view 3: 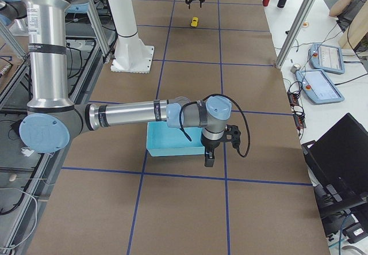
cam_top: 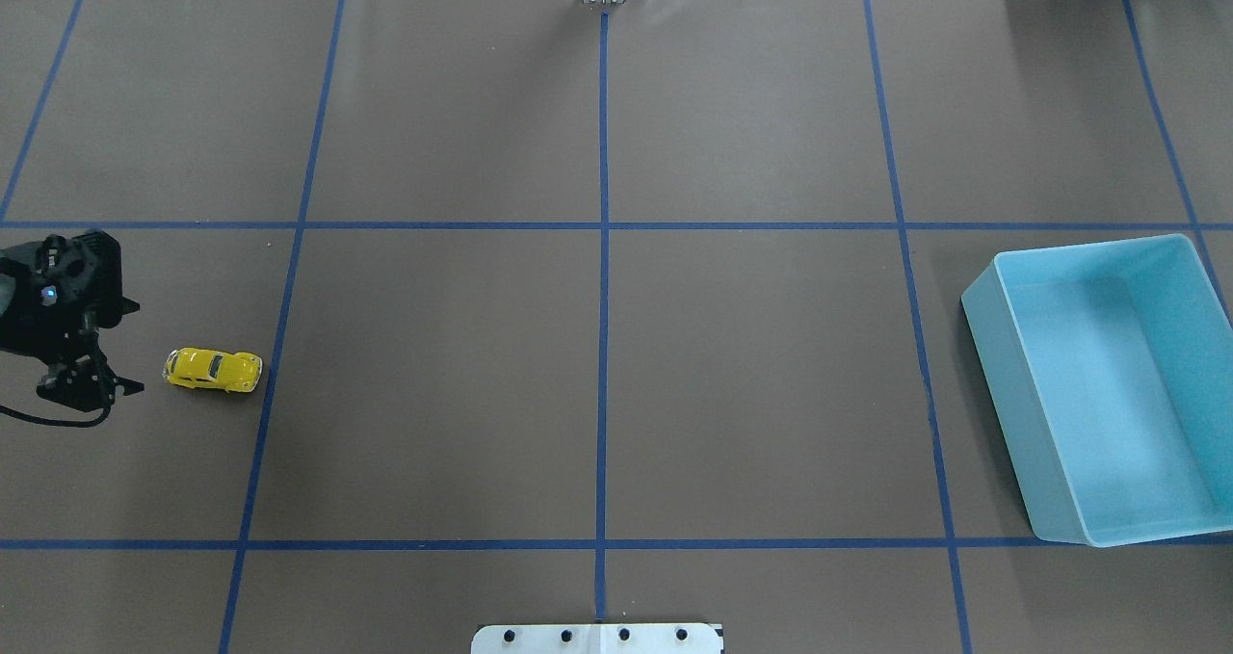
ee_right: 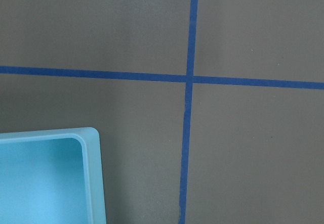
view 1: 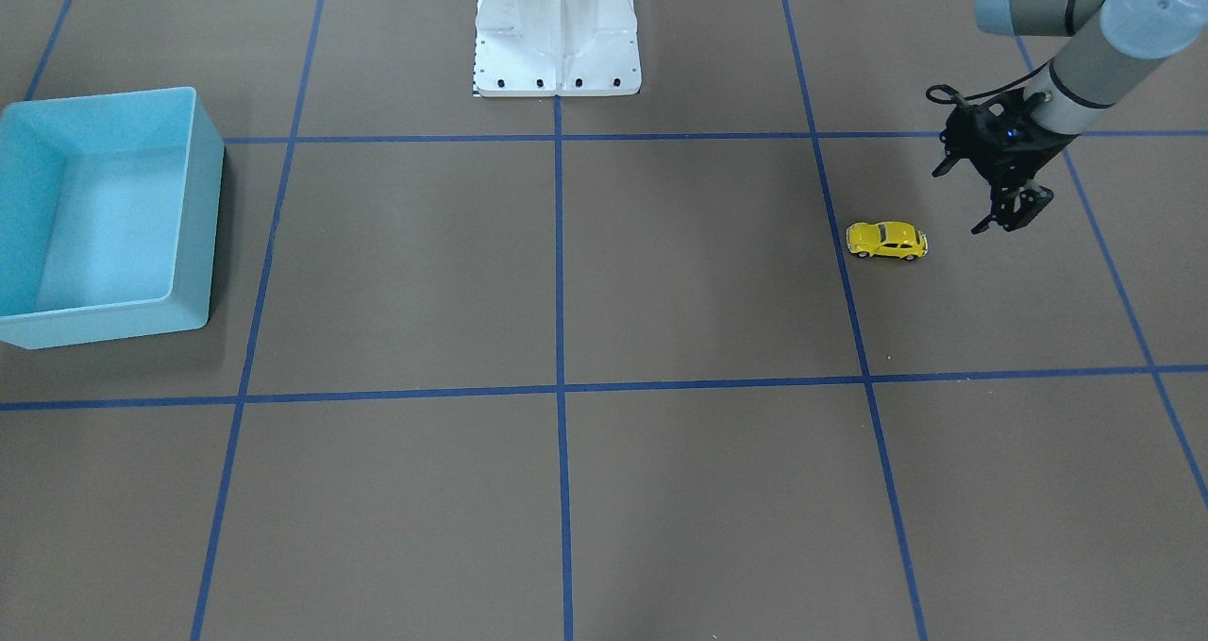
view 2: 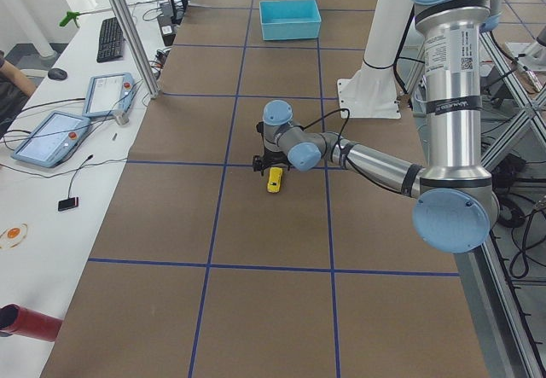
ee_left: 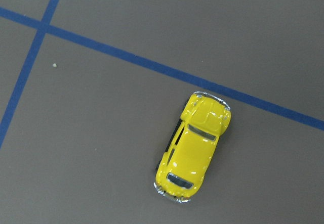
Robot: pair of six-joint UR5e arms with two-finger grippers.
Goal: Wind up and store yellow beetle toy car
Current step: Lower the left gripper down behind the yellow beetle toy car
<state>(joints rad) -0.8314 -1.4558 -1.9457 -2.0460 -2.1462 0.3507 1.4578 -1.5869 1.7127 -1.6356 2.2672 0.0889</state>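
Note:
The yellow beetle toy car stands on its wheels on the brown table, by a blue tape line on the robot's left side. My left gripper hovers just beside the car, apart from it, with its jaws open and empty. The left wrist view looks straight down on the car and shows no fingers. My right gripper shows only in the exterior right view, by the near corner of the light blue bin; it is open.
The light blue bin is empty and stands on the robot's right side, far from the car; its corner rim shows in the right wrist view. The white robot base is at the table's robot side.

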